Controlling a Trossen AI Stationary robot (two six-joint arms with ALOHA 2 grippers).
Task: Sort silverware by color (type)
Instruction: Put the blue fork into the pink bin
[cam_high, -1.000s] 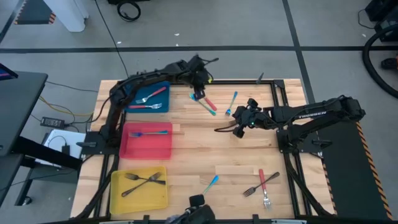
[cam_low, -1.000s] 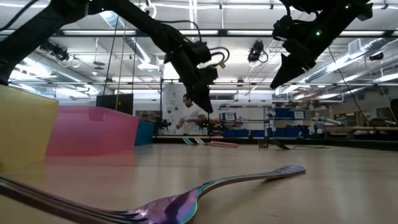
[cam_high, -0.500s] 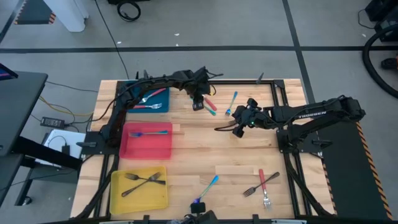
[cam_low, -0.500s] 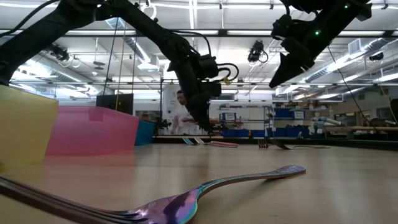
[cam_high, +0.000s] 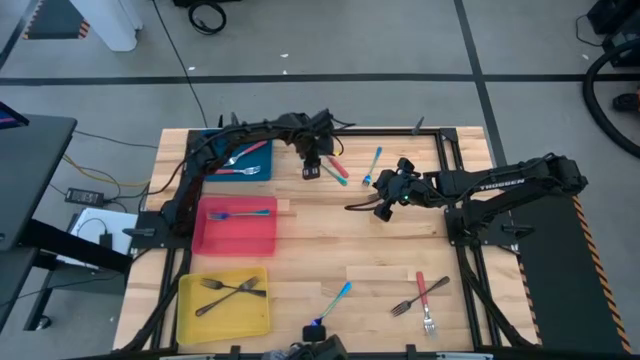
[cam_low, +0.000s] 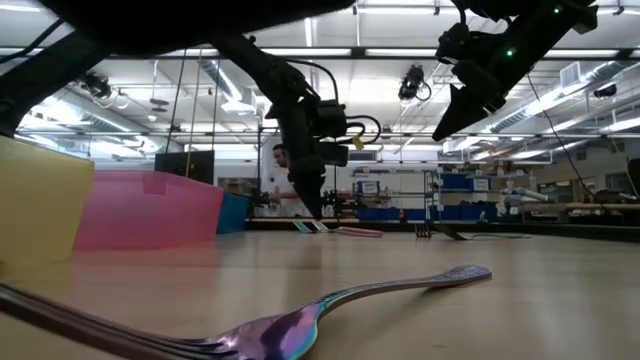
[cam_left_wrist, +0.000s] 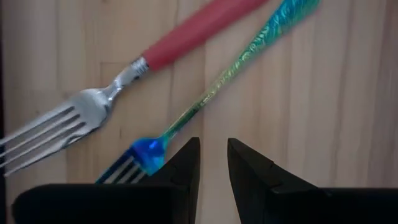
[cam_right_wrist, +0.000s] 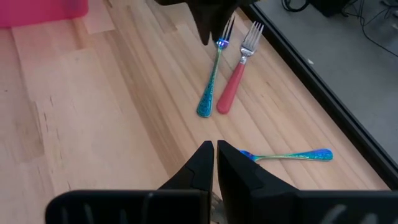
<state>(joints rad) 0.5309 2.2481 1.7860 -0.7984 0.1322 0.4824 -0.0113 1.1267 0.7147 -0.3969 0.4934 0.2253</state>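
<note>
Hovering low over the bench (cam_high: 320, 240), the left end effector (cam_left_wrist: 213, 163) had its two dark fingers a narrow gap apart and held nothing, its tips just beside the head of a blue fork (cam_left_wrist: 205, 102). A red-handled fork (cam_left_wrist: 134, 74) lay right alongside that blue one, the two handles close together. The right end effector (cam_right_wrist: 215, 155) hung above the middle of the bench with its fingers almost touching and nothing seen between them; another blue fork (cam_right_wrist: 287, 155) lay near it. Farther out, a blue tray (cam_high: 238, 157), a red tray (cam_high: 237, 232) and a yellow tray (cam_high: 225, 312) each held forks, and more forks (cam_high: 420, 297) lay loose at the bench's near edge.
</note>
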